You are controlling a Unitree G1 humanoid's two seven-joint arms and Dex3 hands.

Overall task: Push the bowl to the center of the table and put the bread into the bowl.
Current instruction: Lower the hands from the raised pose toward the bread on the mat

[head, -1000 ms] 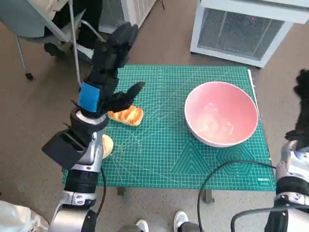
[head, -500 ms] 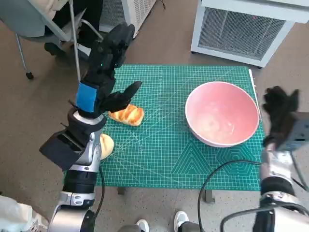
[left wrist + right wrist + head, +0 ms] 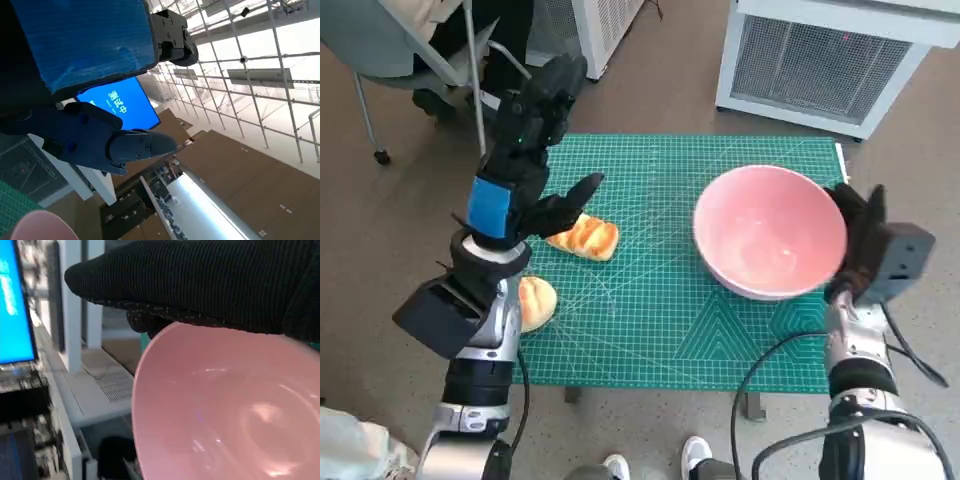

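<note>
A big pink bowl sits on the right half of the green cutting mat; it fills the right wrist view. My gloved right hand presses flat against the bowl's right rim, holding nothing. A braided bread roll lies on the mat's left part. My left hand is raised above the mat's left edge with fingers spread and empty, its thumb high above the table. In the left wrist view the left hand's fingers are extended.
A second, rounder bun lies at the mat's left edge, partly behind my left forearm. A white appliance stands beyond the table at the back right. A chair and a person's legs are at the back left.
My right hand has come in from the right edge of the view to the bowl's right rim. The bowl has slid slightly left. My left hand has barely moved.
</note>
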